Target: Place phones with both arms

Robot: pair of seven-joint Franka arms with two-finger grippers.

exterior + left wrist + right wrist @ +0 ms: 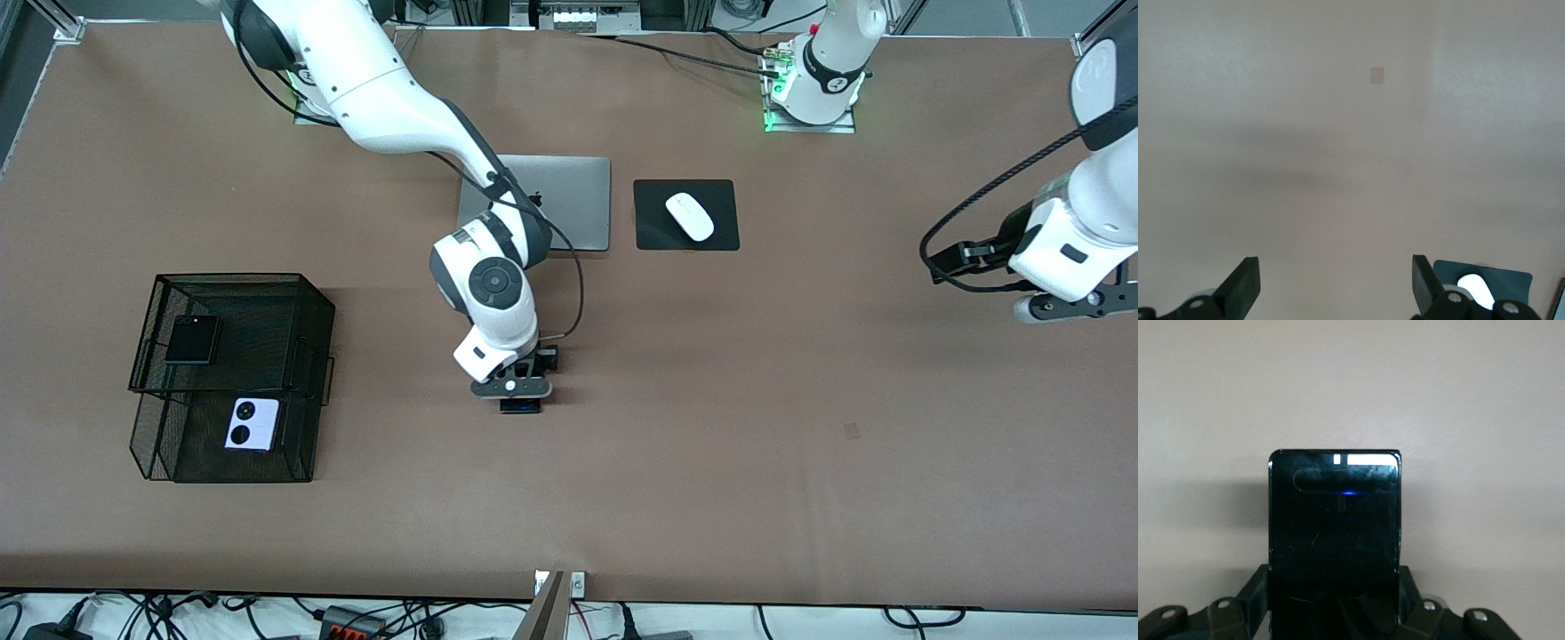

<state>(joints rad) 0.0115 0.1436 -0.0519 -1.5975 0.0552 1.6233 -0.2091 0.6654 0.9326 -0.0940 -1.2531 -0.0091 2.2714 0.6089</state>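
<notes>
My right gripper (521, 402) is shut on the long slim black phone (522, 406) and holds it over the middle of the table. In the right wrist view the phone (1333, 513) stands out between the fingers (1255, 587). The small black phone (193, 339) lies on the upper tier of a black wire rack (313, 307) at the right arm's end of the table. The lilac phone (252, 424) with two black circles lies on the rack's lower tier, nearer the front camera. My left gripper (1080, 307) waits open and empty over the left arm's end of the table (1335, 267).
A closed silver laptop (573, 200) lies partly under the right arm. Beside it a white mouse (690, 216) sits on a black pad (653, 233); both show in the left wrist view (1473, 289). A small patch (851, 431) marks the brown table.
</notes>
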